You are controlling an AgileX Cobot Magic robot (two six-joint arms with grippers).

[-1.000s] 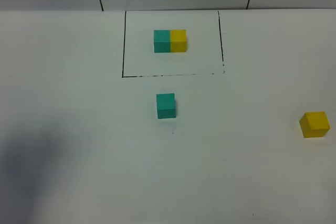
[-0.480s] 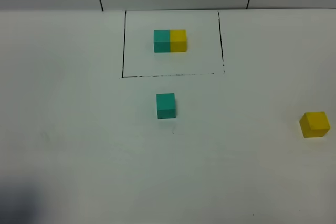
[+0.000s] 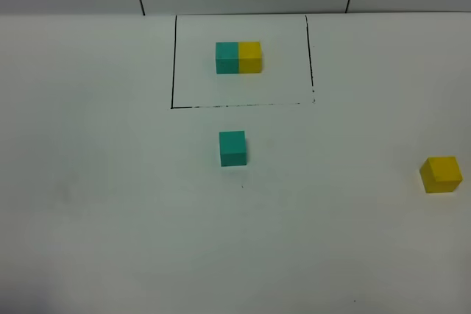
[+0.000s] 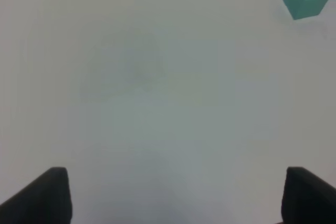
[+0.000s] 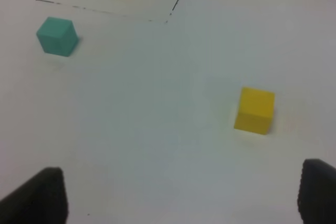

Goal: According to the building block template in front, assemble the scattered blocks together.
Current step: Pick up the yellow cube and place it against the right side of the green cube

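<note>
Left fingers (image 4: pixel 52 195) and right fingers (image 5: pixel 44 198) gape wide, empty, because the teal cube (image 3: pixel 232 148) near the template (image 3: pixel 238 57) and the yellow cube (image 3: pixel 441 174) far to its right await joining.

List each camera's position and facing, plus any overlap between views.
Exterior high: mounted above, looking down on the table, template, teal cube, yellow cube; no arm visible.
Left wrist: looks past open left gripper at the table, teal cube ahead.
Right wrist: looks past open right gripper toward yellow cube, template beyond.
Shared: teal cube in all three.
</note>
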